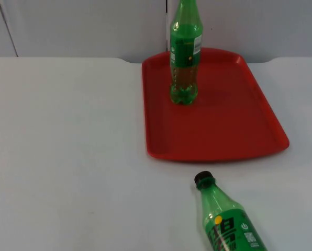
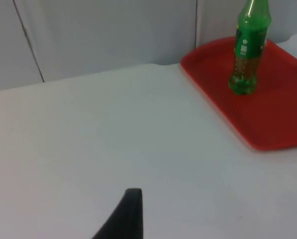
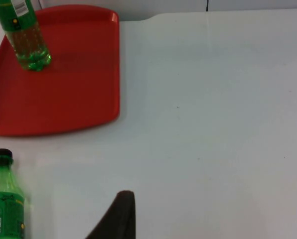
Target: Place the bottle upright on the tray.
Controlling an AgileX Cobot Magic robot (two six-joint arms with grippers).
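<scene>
Nearest the camera in the top view, a green bottle (image 1: 226,219) lies on its side on the white surface (image 1: 67,157), its black cap (image 1: 203,179) pointing toward the red tray (image 1: 234,130) and stopping just short of the tray's near edge. It rests on the surface, apart from the tray. The same lying bottle (image 3: 3,199) appears in the right wrist view, near the tray's (image 3: 74,99) rim.

A second green bottle (image 1: 185,52) stands upright on the tray, toward its far end close to the grey wall (image 1: 82,26). It holds a pale liquid in its lower part and carries a green label. The left wrist view shows this standing bottle (image 2: 248,47) on the tray (image 2: 273,114) too.

Of the left claw, one black fingertip (image 2: 128,214) shows above bare surface; of the right claw, one black fingertip (image 3: 119,215) shows likewise, well to the right of the lying bottle. Whether either claw is released or clenched I cannot tell; neither touches a bottle.
</scene>
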